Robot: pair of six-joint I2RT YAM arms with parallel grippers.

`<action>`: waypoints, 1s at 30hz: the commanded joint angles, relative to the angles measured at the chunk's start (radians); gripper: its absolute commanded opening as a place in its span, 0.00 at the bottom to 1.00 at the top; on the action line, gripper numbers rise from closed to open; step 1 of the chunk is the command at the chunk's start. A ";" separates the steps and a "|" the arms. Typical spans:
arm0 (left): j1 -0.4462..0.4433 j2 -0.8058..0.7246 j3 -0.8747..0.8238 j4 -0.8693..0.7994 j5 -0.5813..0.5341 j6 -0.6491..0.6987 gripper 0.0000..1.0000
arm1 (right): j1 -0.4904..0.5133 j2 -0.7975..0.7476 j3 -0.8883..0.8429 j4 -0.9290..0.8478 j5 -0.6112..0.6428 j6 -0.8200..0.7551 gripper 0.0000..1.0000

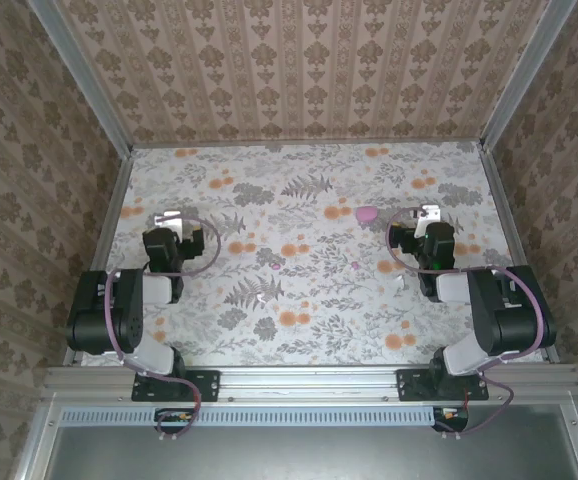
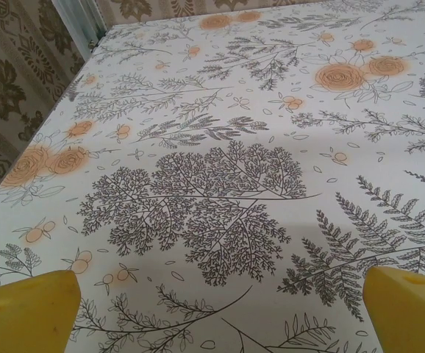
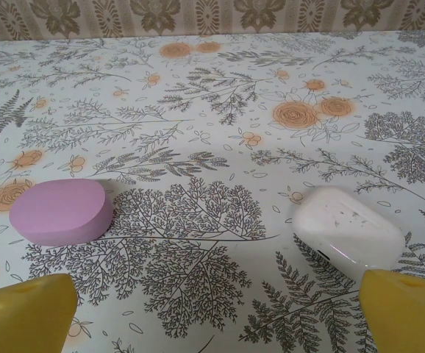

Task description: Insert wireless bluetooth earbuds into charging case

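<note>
Between the yellow fingers of my right end effector (image 3: 216,312) there is nothing but patterned tabletop (image 3: 220,132) — they stand wide apart, holding nothing. Just ahead of its right finger lies a white speckled pod (image 3: 348,232). Ahead of its left finger, a little further off, lies a pink oval pod (image 3: 62,212). One of the two should be the charging case, but I cannot tell which, and both look closed. My left end effector (image 2: 216,312) is likewise spread wide and empty, with bare tabletop ahead of it.

Seen from above, the tiny magenta nubs sit nearer my base. One earbud (image 1: 355,266) lies back and to the left of my right end effector, and the other earbud (image 1: 273,265) lies off to the right of my left one.

I judge the task at its start, with no earbud picked up yet. The next move calls for drawing an end effector back over a nub, narrowing the fingers and descending exactly — the nub is far smaller than my fingers.
</note>
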 commanded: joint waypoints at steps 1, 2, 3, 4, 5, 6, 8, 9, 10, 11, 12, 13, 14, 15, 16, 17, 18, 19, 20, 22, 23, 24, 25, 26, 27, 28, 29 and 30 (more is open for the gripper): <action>-0.005 -0.005 0.011 0.030 -0.013 -0.022 1.00 | -0.003 0.004 0.016 0.018 -0.020 -0.004 1.00; -0.005 -0.006 0.011 0.030 -0.013 -0.021 1.00 | -0.002 0.004 0.017 0.017 -0.020 -0.003 1.00; -0.005 -0.005 0.011 0.029 -0.014 -0.022 1.00 | -0.003 0.004 0.017 0.017 -0.020 -0.003 1.00; -0.006 -0.006 0.011 0.030 -0.014 -0.022 1.00 | -0.003 0.005 0.018 0.016 -0.021 -0.002 1.00; -0.005 -0.005 0.011 0.030 -0.014 -0.022 1.00 | -0.003 0.004 0.017 0.016 -0.022 -0.001 1.00; -0.007 -0.005 0.011 0.029 -0.014 -0.021 1.00 | -0.002 0.004 0.017 0.018 -0.022 0.000 1.00; -0.007 -0.005 0.011 0.029 -0.014 -0.022 1.00 | -0.003 0.005 0.019 0.014 -0.012 0.001 1.00; -0.007 -0.005 0.011 0.030 -0.014 -0.022 1.00 | -0.004 0.004 0.020 0.010 -0.007 0.002 1.00; -0.007 -0.005 0.011 0.029 -0.014 -0.022 1.00 | -0.003 0.006 0.021 0.011 -0.009 0.002 1.00; -0.007 -0.005 0.011 0.030 -0.014 -0.022 1.00 | -0.004 0.007 0.022 0.007 -0.011 0.004 1.00; -0.007 -0.006 0.011 0.029 -0.014 -0.022 1.00 | -0.008 0.006 0.021 0.008 -0.017 0.006 1.00; -0.007 -0.005 0.013 0.027 -0.014 -0.024 1.00 | -0.008 0.006 0.021 0.009 -0.016 0.004 1.00; -0.005 -0.006 0.012 0.027 -0.014 -0.024 1.00 | -0.008 0.007 0.021 0.009 -0.016 0.005 1.00; -0.004 -0.005 0.013 0.028 -0.012 -0.022 1.00 | -0.008 0.006 0.021 0.010 -0.014 0.004 1.00; -0.006 -0.005 0.013 0.027 -0.012 -0.022 1.00 | -0.006 0.007 0.021 0.009 -0.012 0.003 1.00; -0.006 -0.005 0.013 0.028 -0.012 -0.022 1.00 | -0.007 0.006 0.021 0.011 -0.011 0.004 1.00; -0.005 -0.006 0.013 0.028 -0.013 -0.022 1.00 | -0.007 0.007 0.021 0.010 -0.011 0.003 1.00; -0.006 -0.006 0.013 0.028 -0.012 -0.022 1.00 | -0.007 0.006 0.019 0.010 -0.011 0.003 1.00; -0.007 -0.005 0.012 0.028 -0.014 -0.022 1.00 | -0.007 0.007 0.019 0.012 -0.011 0.003 1.00; -0.007 -0.005 0.013 0.028 -0.015 -0.021 1.00 | -0.007 0.007 0.020 0.010 -0.011 0.003 1.00; -0.009 -0.005 0.013 0.028 -0.016 -0.019 1.00 | -0.006 0.007 0.021 0.011 -0.012 0.003 1.00; -0.009 -0.005 0.013 0.028 -0.018 -0.019 1.00 | -0.006 0.006 0.020 0.010 -0.012 0.003 1.00; -0.010 -0.005 0.013 0.028 -0.019 -0.018 1.00 | -0.007 0.006 0.019 0.010 -0.013 0.003 1.00; -0.013 -0.005 0.012 0.030 -0.021 -0.015 1.00 | -0.006 0.004 0.019 0.012 -0.012 0.003 1.00; -0.015 -0.005 0.010 0.033 -0.019 -0.012 1.00 | -0.006 0.004 0.018 0.013 -0.013 0.002 1.00; -0.016 -0.007 0.010 0.033 -0.009 -0.009 1.00 | -0.007 0.004 0.015 0.016 -0.018 0.000 1.00; -0.017 -0.012 0.009 0.030 -0.009 -0.008 1.00 | -0.005 0.002 0.014 0.019 -0.021 -0.001 1.00; -0.019 -0.024 0.004 0.032 -0.008 -0.007 1.00 | -0.002 0.000 0.013 0.019 -0.020 -0.003 1.00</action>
